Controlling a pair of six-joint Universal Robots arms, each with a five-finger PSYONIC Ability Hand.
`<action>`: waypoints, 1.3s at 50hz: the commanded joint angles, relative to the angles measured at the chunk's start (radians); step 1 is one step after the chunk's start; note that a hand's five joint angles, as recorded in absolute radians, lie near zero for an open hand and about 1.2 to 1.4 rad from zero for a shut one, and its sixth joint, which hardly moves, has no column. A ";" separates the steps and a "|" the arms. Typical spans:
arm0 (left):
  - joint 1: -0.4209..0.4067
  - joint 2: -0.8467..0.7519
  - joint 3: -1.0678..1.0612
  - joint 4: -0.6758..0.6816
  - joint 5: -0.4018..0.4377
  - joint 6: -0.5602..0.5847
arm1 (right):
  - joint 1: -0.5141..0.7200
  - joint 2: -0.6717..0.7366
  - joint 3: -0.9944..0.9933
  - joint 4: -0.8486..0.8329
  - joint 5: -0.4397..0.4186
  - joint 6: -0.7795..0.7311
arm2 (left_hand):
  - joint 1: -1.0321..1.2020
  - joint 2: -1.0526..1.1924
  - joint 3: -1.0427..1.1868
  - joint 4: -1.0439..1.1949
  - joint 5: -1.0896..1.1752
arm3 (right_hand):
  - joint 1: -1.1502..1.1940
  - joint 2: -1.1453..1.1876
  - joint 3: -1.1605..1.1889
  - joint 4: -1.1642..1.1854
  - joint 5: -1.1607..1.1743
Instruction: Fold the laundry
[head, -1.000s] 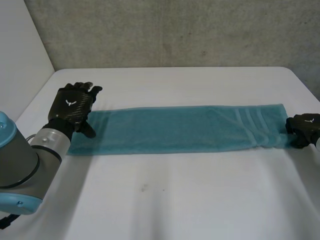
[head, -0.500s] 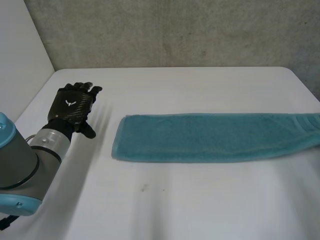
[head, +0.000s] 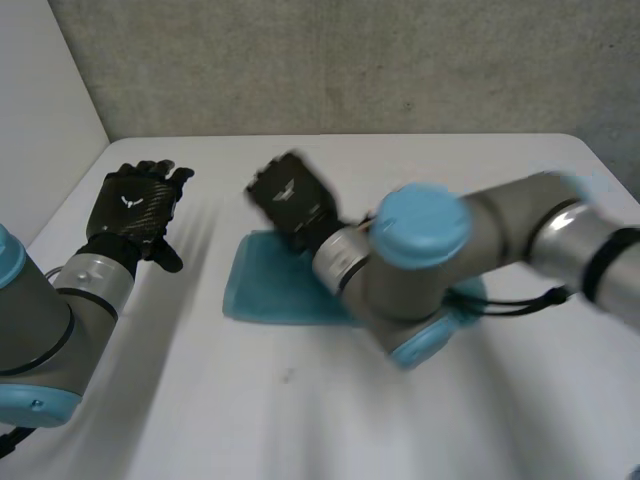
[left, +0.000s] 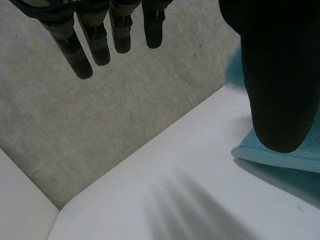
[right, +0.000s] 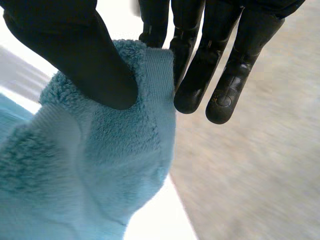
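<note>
SURFACE: a white, smooth-topped table (head: 300, 420) with rounded far corners, backed by a grey concrete wall (head: 350, 60) | ON IT: a teal terry-cloth towel (head: 262, 290), one short end lying flat on the tabletop, left of centre | LAY: that end's corners are soft and rounded, and the cloth runs off towards the table's right side.

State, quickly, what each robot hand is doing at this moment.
Left hand: open, fingers straight, holding nothing.
Right hand: shut on the teal towel, pinched between thumb and fingers.
</note>
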 joint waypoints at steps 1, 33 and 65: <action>0.000 -0.001 0.000 0.000 0.000 0.000 | 0.077 0.108 -0.023 0.008 0.017 0.000 | -0.020 -0.028 -0.040 -0.030 -0.046 | 0.164 -0.061 -0.074 -0.075 -0.038; -0.084 -0.052 0.088 -0.014 0.002 -0.006 | -0.498 -0.338 0.652 0.206 0.012 0.360 | -0.020 -0.027 -0.039 -0.030 -0.045 | -0.300 -0.525 -0.538 -0.539 -0.502; -0.041 0.063 0.063 -0.017 -0.063 -0.014 | 0.105 0.080 -0.073 0.292 0.043 0.305 | -0.020 -0.028 -0.040 -0.030 -0.046 | 0.442 0.218 0.205 0.203 0.241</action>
